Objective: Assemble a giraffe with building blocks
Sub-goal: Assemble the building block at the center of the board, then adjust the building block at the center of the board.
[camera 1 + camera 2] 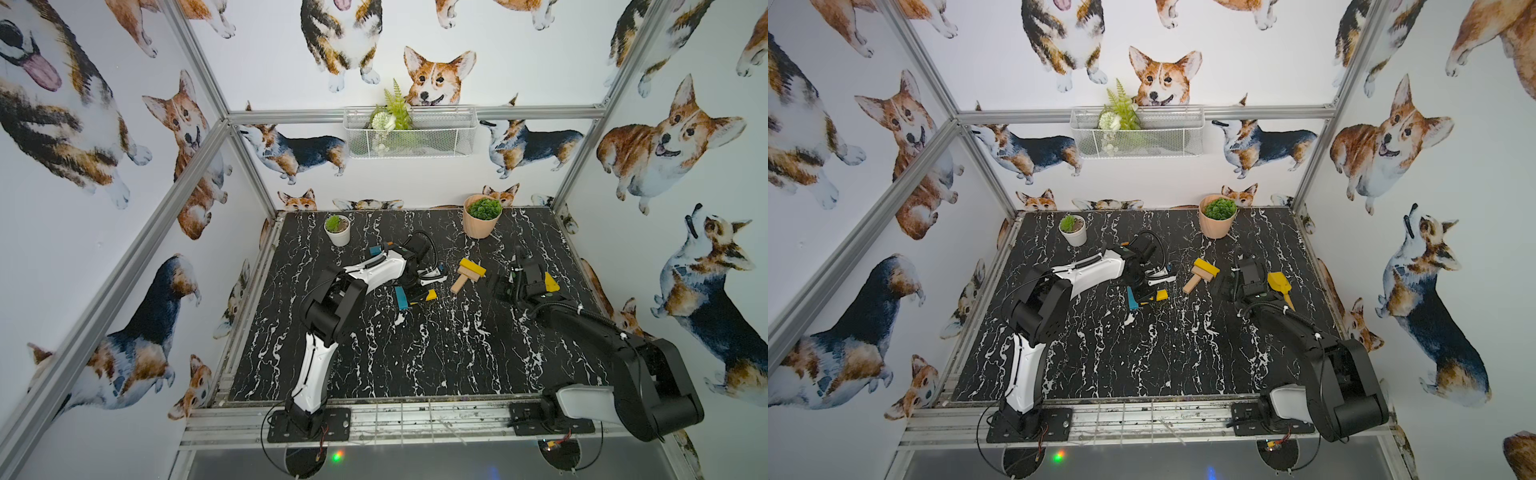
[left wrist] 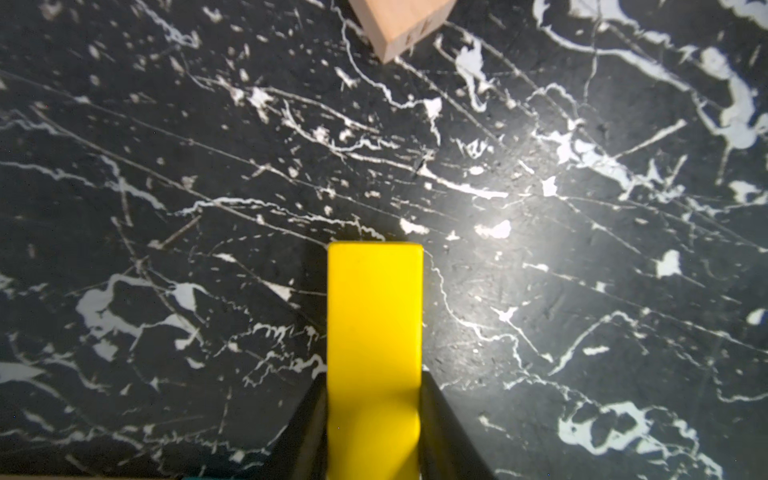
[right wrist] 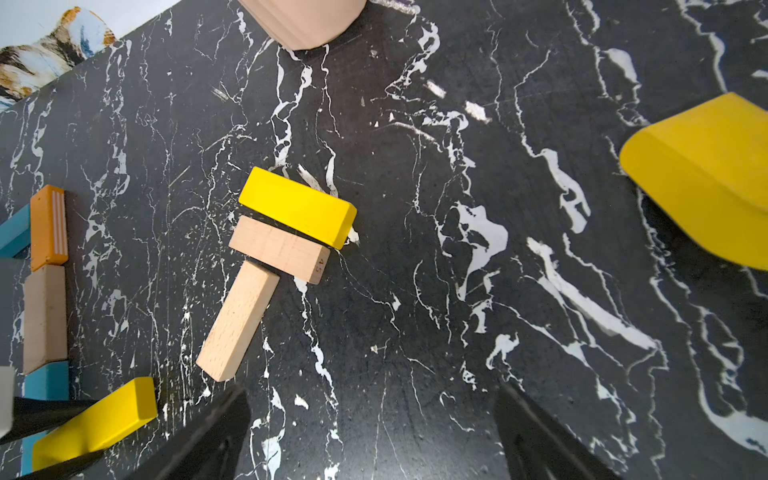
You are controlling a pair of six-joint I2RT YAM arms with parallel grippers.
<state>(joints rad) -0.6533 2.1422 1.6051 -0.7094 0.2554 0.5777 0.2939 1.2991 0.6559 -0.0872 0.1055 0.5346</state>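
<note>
Body-laying step. My left pincer point(image 2: 374, 376) straddles long yellow wooden bar point(image 2: 374, 311), lower centre of frame, on black marbled tabletop point(image 2: 166, 166). Jaws hug both sides; clamped or slack, cannot tell. Best: butt bar against teal wooden neck block point(image 3: 50, 380), lower left, square it, lift straight off. My right pincer point(image 3: 372, 386) gapes wide, empty, near loose tan wooden blocks point(image 3: 239, 320), mid-frame.

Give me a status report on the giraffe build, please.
Left hand around yellow block, grip unclear; right hand open, empty. Neck row laid; three blocks loose. Yellow shovel beside right hand.
</note>
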